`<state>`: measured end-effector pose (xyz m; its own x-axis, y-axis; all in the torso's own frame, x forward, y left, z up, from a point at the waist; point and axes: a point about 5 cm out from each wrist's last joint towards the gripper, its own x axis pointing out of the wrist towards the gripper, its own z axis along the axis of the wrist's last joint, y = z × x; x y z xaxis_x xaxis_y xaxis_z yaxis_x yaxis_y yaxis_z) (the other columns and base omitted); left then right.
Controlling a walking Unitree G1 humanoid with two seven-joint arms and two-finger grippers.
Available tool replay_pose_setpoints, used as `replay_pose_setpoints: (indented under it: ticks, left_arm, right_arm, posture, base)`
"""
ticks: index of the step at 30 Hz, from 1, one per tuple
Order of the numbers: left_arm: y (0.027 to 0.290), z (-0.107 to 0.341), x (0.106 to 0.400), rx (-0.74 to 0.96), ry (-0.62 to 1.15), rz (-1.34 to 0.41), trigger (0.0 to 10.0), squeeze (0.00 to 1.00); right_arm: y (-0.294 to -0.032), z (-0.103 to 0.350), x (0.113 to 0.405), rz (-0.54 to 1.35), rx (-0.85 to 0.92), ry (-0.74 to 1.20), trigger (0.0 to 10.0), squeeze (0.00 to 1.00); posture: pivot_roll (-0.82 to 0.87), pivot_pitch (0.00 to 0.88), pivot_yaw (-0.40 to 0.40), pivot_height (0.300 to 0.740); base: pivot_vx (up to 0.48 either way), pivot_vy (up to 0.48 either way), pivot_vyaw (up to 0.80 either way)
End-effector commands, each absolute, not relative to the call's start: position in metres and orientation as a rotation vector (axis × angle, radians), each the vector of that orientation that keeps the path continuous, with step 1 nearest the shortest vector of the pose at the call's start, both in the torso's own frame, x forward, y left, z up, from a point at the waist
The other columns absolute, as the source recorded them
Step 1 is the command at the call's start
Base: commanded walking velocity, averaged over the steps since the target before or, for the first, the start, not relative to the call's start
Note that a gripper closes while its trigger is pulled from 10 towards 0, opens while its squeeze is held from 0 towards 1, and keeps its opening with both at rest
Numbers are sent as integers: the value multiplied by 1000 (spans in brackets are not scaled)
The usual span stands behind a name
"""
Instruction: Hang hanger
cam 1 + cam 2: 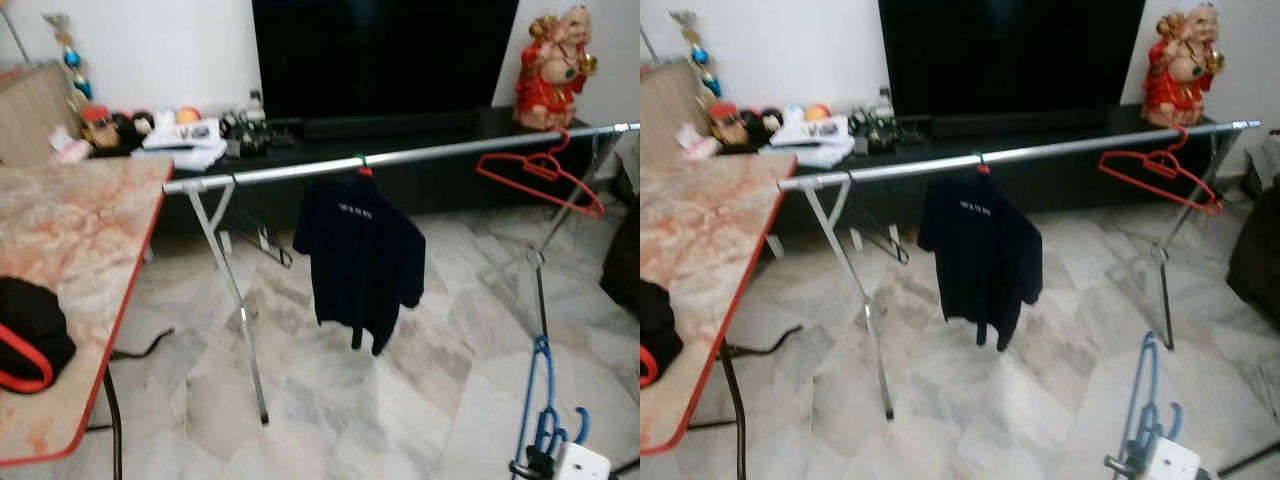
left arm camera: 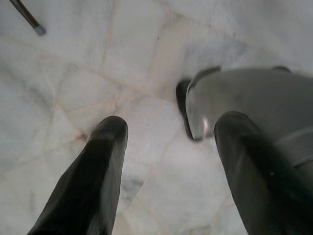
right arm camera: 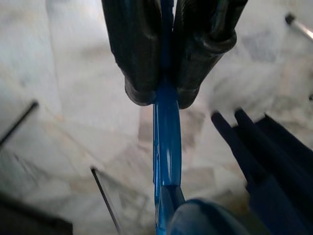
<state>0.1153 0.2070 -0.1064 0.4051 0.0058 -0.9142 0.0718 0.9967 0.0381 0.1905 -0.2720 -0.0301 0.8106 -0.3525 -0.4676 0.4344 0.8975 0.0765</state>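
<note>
The carrying step looks to be in hand: the blue plastic hanger [image 1: 541,385] is gripped and held low at the robot's right side, well short of the long silver metal clothes rail [image 1: 420,154] that crosses the room ahead, so hanging it is not yet done. In the right wrist view the right gripper [image 3: 165,95] has its two black fingers [image 3: 134,54] pressed together on a blue bar of the hanger, which runs straight out between them over the pale marble floor [image 1: 340,400]. The left gripper [image 2: 168,129] hangs idle above the floor with its fingers well apart and nothing between them. On the rail a dark navy T-shirt [image 1: 362,262] hangs near the middle, and an empty red plastic hanger [image 1: 541,172] hangs tilted near the right end. The stretch of bare rail between those two seems the likeliest place. The next move probably calls for stepping closer, lifting the right arm above rail height, and turning the hook to drop over the tube. A marble-patterned counter with a red edge [image 1: 70,250] stands to the left.
</note>
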Motion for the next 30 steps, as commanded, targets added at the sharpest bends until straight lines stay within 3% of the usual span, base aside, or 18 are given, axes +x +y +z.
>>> replay_pose_setpoints:
  ticks: [1,30]
  left_arm:
    - [215,-109,103,89,1199,-31,10000,0]
    - [213,-112,90,66,1219,-19,10000,0]
  right_arm:
    - [-261,-27,199,-391,200,437,10000,0]
    - [-260,-27,195,-364,232,434,10000,0]
  posture:
    - [-84,0,12,740]
    - [-70,0,1,740]
  base:
    - [270,0,0]
    - [272,0,0]
